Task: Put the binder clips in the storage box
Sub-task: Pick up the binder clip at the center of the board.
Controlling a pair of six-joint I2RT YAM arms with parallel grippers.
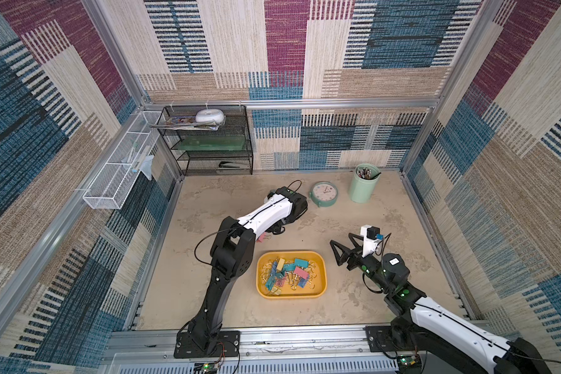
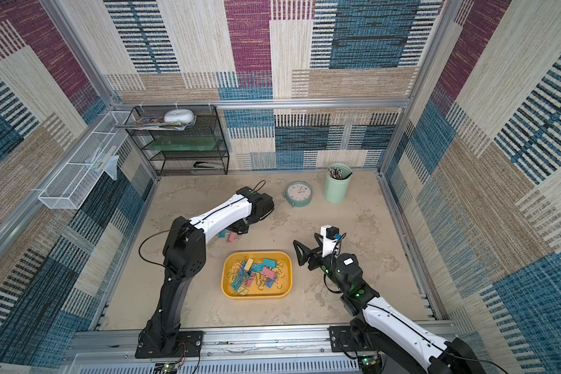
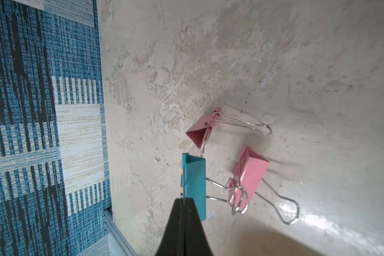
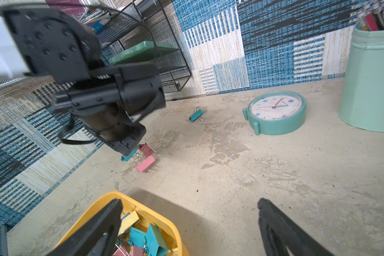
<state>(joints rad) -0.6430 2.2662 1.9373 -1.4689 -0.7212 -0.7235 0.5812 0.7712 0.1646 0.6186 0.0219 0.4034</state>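
Both arms are black with a glossy white forearm shell. The left arm (image 1: 266, 212) and the right arm (image 1: 450, 327) each carry a thin black cable along that shell. Round black joint housings show rings of small screws. Green lights dot the right arm's joints, and a white label, perhaps printed, sits on one. The right gripper (image 4: 189, 200) has black open-triangle fingers.

The storage box (image 1: 317, 287) is yellow-orange, its binder clips (image 1: 300, 272) pink, teal, yellow and blue.
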